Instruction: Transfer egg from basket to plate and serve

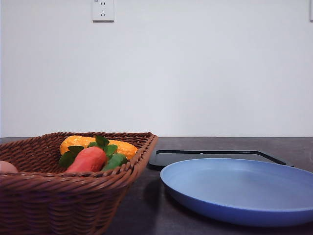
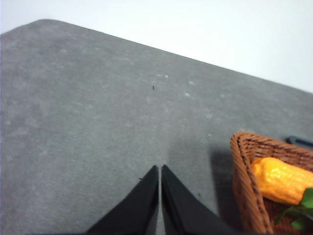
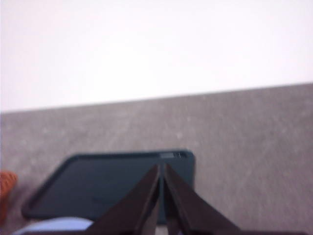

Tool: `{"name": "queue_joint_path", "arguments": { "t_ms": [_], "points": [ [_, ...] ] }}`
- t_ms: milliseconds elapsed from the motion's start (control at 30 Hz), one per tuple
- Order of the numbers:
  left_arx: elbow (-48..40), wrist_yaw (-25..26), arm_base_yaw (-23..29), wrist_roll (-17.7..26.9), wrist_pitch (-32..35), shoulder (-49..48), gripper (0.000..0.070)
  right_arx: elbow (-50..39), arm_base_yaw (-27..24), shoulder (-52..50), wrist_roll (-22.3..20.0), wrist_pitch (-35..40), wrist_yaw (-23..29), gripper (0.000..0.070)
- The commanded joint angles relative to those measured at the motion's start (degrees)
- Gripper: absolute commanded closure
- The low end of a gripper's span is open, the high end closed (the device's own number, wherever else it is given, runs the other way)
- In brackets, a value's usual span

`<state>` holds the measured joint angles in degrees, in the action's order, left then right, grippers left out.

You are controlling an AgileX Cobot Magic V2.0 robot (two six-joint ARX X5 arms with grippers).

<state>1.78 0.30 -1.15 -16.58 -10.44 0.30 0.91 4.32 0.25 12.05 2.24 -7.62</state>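
Observation:
The brown wicker basket stands at the front left, and its corner also appears in the left wrist view. The pinkish egg peeks over the rim at the basket's far left edge. To the right lies the light-blue plate, with a sliver of its rim in the right wrist view. My left gripper is shut with nothing in it, over bare grey table beside the basket. My right gripper is shut and empty, over the black tray.
In the basket lie an orange-red carrot with green leaves and a yellow corn cob. A flat black tray sits behind the plate. The grey tabletop runs back to a white wall.

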Motion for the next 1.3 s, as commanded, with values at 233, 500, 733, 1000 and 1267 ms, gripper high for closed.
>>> {"name": "queue_joint_path", "arguments": {
  "t_ms": [233, 500, 733, 1000, 1267],
  "points": [
    [0.6, 0.8, 0.0, -6.3, -0.9, 0.1, 0.0700, 3.4, 0.0, 0.0, 9.7, -1.7, -1.1, 0.0700],
    [10.0, 1.8, 0.0, -7.3, -6.6, 5.1, 0.0700, 13.8, 0.0, 5.3, 10.9, -17.6, -1.2, 0.0700],
    [17.1, 7.2, 0.0, -6.3, -6.7, 15.0, 0.0700, 22.4, 0.0, 15.8, 8.5, -23.0, -1.6, 0.0700],
    [23.3, 19.7, 0.0, -2.2, -6.8, 30.0, 0.0700, 30.3, 0.0, 30.9, 1.7, -32.0, -7.0, 0.0700],
    [31.3, 28.7, 0.0, 3.9, -16.8, 44.5, 0.0700, 32.3, 0.0, 44.4, -0.3, -36.5, -17.9, 0.0700]
  ]
}}
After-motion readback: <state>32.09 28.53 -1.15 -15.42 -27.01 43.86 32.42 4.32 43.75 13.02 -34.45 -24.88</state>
